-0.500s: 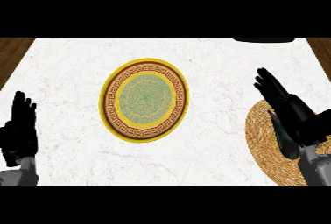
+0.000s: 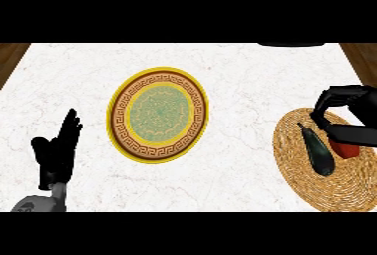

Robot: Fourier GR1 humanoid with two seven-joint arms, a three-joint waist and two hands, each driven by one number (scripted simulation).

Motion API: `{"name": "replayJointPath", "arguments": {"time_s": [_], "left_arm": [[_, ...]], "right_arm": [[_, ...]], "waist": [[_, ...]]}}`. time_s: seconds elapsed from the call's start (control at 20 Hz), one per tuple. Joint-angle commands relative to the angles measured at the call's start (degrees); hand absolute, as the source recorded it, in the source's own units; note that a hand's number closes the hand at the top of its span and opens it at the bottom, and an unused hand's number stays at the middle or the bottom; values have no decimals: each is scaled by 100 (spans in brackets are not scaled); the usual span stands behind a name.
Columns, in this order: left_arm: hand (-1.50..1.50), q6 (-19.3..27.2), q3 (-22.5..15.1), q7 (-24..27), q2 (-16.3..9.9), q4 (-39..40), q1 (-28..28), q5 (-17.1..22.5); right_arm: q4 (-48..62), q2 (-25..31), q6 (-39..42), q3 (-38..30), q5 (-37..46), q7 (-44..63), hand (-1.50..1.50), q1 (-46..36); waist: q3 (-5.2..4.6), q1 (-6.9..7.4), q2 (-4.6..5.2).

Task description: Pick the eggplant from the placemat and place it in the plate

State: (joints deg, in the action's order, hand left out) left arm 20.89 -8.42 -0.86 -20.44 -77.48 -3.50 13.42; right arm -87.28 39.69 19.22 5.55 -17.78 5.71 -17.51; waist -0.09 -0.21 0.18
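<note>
Dark eggplant [image 2: 318,153] lies on the woven placemat [image 2: 309,187], not yet grasped.
Right hand [image 2: 344,114] hovers over something red beside it, fingers curled; next it must close round the eggplant, then carry left to the plate [image 2: 120,141]. Left hand [image 2: 60,149] rests open.

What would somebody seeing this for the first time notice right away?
The patterned plate with its yellow rim stands out first, left of the counter's middle. At the right edge a dark eggplant lies on a woven placemat, with something red beside it that is partly hidden. The right hand curls just above the red thing, while the left hand rests open, fingers up, at the lower left.
</note>
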Motion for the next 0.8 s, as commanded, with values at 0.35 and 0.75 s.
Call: {"name": "replayJointPath", "arguments": {"time_s": [0.35,0.75], "left_arm": [[0,-200,-476,-515,90,-122,-140,-156],[0,-153,-528,-708,186,-186,-247,-252]], "right_arm": [[2455,-769,1396,-952,-1079,-2621,-150,1102],[2953,611,1659,-199,1696,-4117,-150,441]], "waist": [[53,45,60],[31,180,33]]}}
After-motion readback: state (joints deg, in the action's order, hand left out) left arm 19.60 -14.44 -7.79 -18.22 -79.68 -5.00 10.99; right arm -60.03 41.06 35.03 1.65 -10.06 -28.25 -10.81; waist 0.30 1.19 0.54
